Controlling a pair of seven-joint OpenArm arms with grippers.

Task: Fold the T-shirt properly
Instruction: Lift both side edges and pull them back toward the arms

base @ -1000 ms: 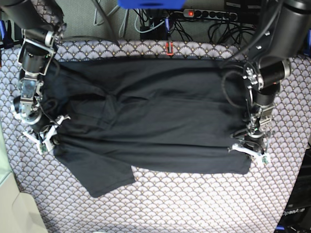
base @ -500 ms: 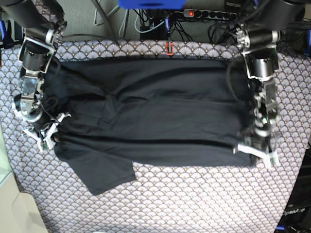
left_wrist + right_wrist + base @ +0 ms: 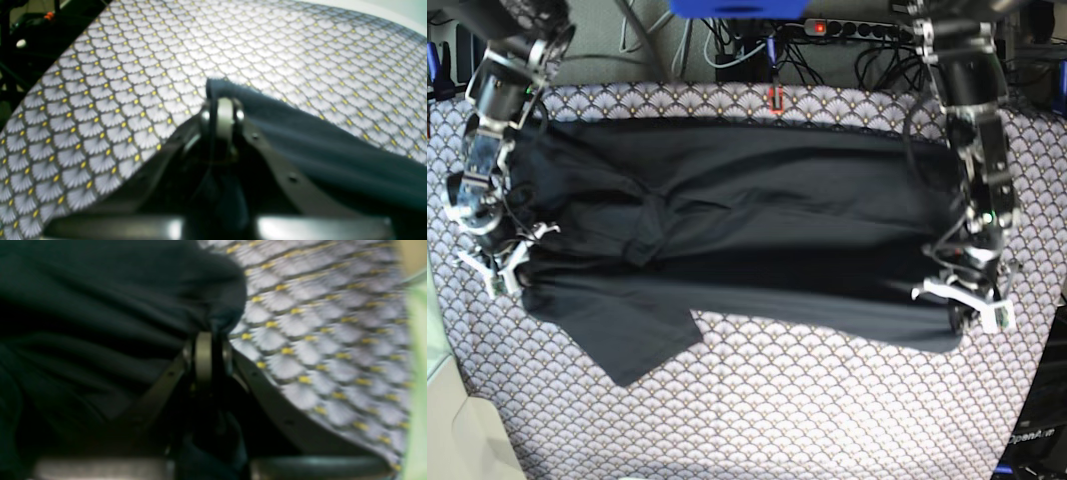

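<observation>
The dark T-shirt point(image 3: 757, 230) lies stretched sideways across the scallop-patterned tablecloth point(image 3: 827, 410), with one sleeve point(image 3: 632, 345) hanging toward the front left. My left gripper point(image 3: 967, 305) is at the shirt's right edge in the base view, shut on a corner of the fabric point(image 3: 333, 156); in its wrist view its tips point(image 3: 222, 106) pinch the cloth. At the shirt's left edge my right gripper point(image 3: 497, 268) is likewise shut on bunched fabric point(image 3: 100, 323), and its tips point(image 3: 208, 340) are held slightly apart by the cloth.
A power strip point(image 3: 857, 30) and tangled cables run behind the table's back edge. A small red item point(image 3: 775, 99) lies at the back edge. Dark equipment point(image 3: 1037, 440) stands at the front right, a pale surface point(image 3: 457, 430) at the front left.
The left gripper has moved upward, lifting the shirt's edge, while the right one has barely moved. Both stayed shut on the fabric.
</observation>
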